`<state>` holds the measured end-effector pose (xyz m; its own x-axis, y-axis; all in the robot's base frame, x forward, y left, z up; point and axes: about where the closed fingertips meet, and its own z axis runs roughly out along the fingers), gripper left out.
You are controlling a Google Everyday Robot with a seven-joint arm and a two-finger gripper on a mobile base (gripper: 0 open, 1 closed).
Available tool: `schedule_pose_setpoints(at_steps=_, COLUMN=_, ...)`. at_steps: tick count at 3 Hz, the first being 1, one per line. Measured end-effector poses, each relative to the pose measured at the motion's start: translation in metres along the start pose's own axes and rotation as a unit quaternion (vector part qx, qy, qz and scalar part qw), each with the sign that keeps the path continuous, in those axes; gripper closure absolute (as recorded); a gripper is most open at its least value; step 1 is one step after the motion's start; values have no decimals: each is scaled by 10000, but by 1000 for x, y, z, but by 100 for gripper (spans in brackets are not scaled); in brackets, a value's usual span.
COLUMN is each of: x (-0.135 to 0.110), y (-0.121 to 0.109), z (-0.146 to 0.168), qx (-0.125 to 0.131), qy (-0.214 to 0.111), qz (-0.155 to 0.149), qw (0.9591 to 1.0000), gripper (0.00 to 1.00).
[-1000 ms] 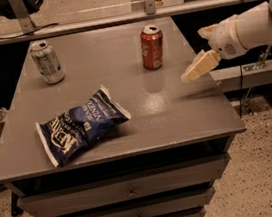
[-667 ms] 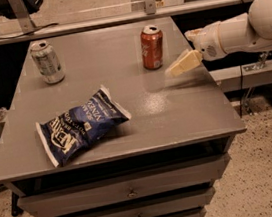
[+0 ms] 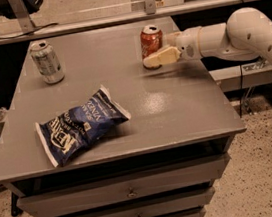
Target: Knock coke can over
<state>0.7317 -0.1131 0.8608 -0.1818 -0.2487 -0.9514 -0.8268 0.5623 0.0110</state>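
The coke can [image 3: 150, 42] is red with a silver top and stands upright near the far right of the grey table [image 3: 176, 110]. My gripper [image 3: 155, 60] reaches in from the right on a white arm [image 3: 227, 37]. Its cream fingers stand around the can, one across its lower front and one behind. The can shows no tilt.
A silver-grey can [image 3: 47, 62] stands upright at the far left of the table. A blue chip bag [image 3: 80, 125] lies at the front left. Drawers sit under the tabletop. A rail runs behind the table, and a shoe shows at the bottom left floor.
My gripper has moved left and a little farther back, from clear of the can on its right to around the can. The can has stayed upright.
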Motion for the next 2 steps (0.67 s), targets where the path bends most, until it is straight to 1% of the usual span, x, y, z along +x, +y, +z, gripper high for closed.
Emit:
schedule_pose_setpoints(at_steps=1, x=-9, y=-1, z=15, qx=-69, qy=-273, qz=213, qw=9994, gripper=41)
schedule_pose_setpoints(at_steps=2, x=-16, y=-3, z=20, qx=-96, qy=-338, qz=238, qw=9991, gripper=64)
